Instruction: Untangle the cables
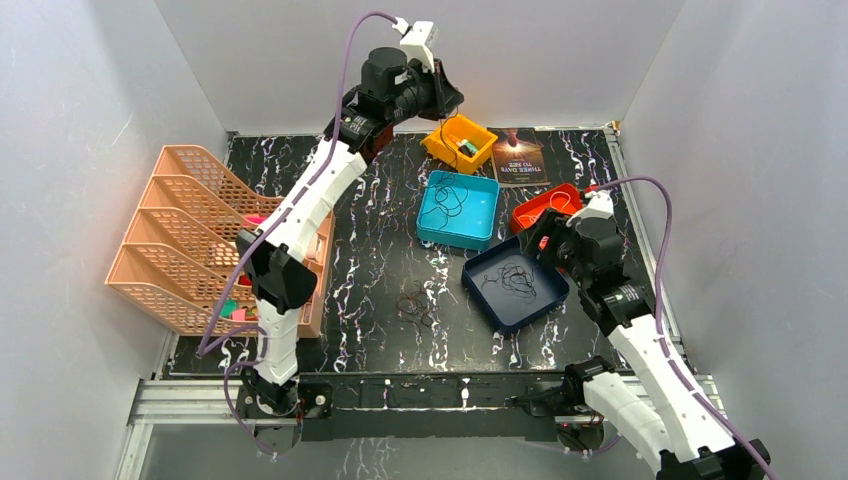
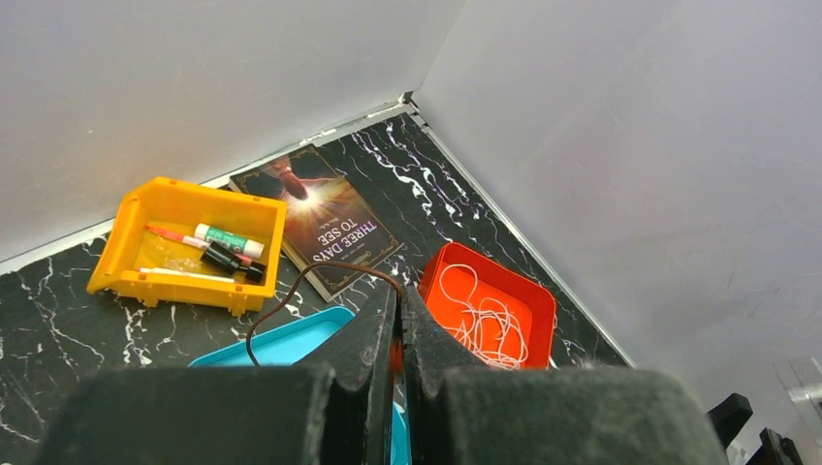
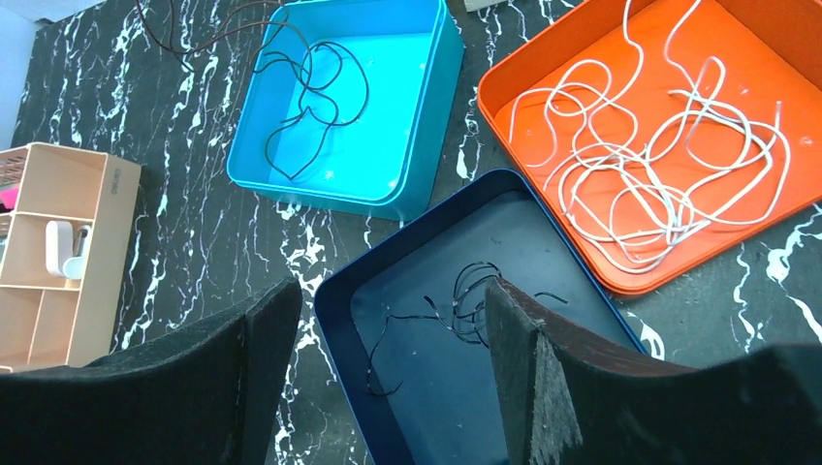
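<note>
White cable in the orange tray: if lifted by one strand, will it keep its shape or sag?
Probably floppy: the white cable lies in loose, irregular loops flat on the orange tray. Likely light, being very thin. Overlapping loops may drag up together.

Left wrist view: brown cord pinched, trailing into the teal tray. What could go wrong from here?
1. The left gripper is shut on a hair-thin brown cord. The cord could slip out of the pinch.
2. The cord's other end lies looped in the teal tray. Pulling up may drag it over the rim or shift the tray.
3. A dark clump lies on the table. If the dangling cord swings over it, they might re-tangle.
</note>
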Robot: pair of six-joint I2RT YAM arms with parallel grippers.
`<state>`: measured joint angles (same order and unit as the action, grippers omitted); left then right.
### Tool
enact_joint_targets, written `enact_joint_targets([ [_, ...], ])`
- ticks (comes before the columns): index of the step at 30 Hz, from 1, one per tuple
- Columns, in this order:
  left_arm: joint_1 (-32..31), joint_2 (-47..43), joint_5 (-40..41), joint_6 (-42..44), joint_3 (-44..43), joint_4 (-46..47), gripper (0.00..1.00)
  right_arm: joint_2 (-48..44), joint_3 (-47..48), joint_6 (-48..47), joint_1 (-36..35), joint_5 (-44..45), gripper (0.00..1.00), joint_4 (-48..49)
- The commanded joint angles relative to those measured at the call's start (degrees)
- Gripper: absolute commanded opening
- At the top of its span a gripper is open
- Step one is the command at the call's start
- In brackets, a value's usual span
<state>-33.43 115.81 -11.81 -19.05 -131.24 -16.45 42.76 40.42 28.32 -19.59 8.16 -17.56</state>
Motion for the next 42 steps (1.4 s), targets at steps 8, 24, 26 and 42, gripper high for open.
enact_joint_targets([
  [8, 0.29, 3.17, -3.41, -2.4, -1.84, 2.35, 0.0, -2.25, -0.65, -0.19, 0.13, 2.67, 0.77, -0.19],
  [24, 0.29, 7.9, -3.97, -2.22, 6.67, 2.47, 0.0, -1.72, -2.49, -1.07, 0.09, 2.5, 0.78, 1.2],
  [26, 0.27, 8.15, -4.09, -2.22, 8.16, 2.47, 0.0, -1.94, -2.92, -0.81, 0.15, 2.14, 0.77, 1.58],
  [42, 0.0, 10.8, -3.34, -0.92, 13.91, 1.41, 0.0, -1.46, -3.92, -1.46, 0.08, 2.23, 0.77, 2.53],
])
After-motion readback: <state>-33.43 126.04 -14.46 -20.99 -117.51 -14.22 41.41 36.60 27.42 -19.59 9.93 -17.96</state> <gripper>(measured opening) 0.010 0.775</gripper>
